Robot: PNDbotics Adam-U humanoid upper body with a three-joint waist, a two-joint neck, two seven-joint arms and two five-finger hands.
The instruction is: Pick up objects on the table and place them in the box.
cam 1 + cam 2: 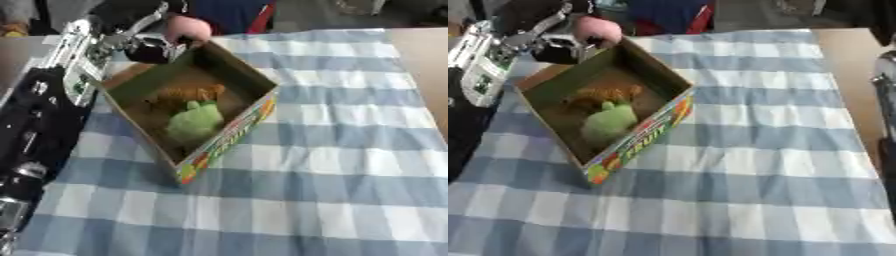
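An open cardboard box (229, 134) with a colourful printed side stands askew on the checked cloth, left of centre. Inside lie a pale green rounded thing (194, 121) and, behind it, an orange thing (188, 93). My left arm runs up the left side of the left eye view, and my left hand (150, 49) hovers at the box's far corner, just above the rim. A pink rounded shape (188, 27) sits right against the hand on its far side. The hand holds it. Part of my right hand shows at the top right of the right eye view.
A blue and white checked cloth (332, 175) covers the table. Bare wood (422, 55) shows along the right edge. Part of my dark right arm (885, 100) lines the right border of the right eye view. A person in blue stands beyond the far edge.
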